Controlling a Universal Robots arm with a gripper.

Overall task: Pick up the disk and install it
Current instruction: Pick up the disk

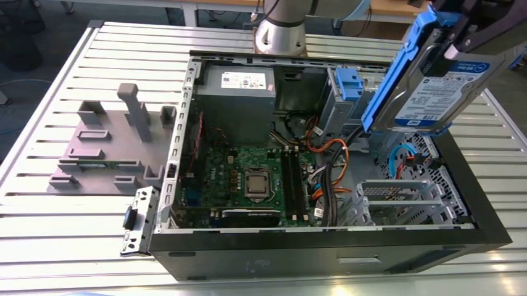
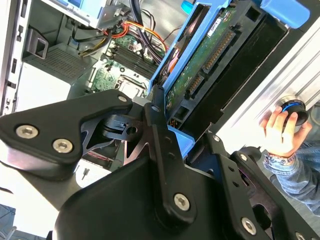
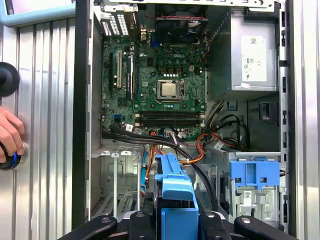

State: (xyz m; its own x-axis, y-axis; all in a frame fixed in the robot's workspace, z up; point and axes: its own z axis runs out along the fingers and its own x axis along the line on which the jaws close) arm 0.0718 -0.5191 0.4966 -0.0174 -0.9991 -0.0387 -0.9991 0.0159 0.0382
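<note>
Open computer case (image 3: 85, 125) seen from above, motherboard (image 3: 155, 90) exposed.
The gripper (image 3: 175, 222) holds the disk (image 3: 175, 195) edge-on above the drive bay; a hand (image 3: 10, 132) rests on the ribbed surface (image 3: 45, 150) beside the case.

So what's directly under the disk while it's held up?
The disk, clamped in the gripper, hangs above the open computer case. Below it: orange cables and an empty metal drive cage. The disk's blue bracket covers part of the cage floor.

We see a ribbed metal table (image 1: 49, 203); on it lie an open computer case (image 1: 329, 253) at centre and a grey fixture plate (image 1: 107, 148) at left.
</note>
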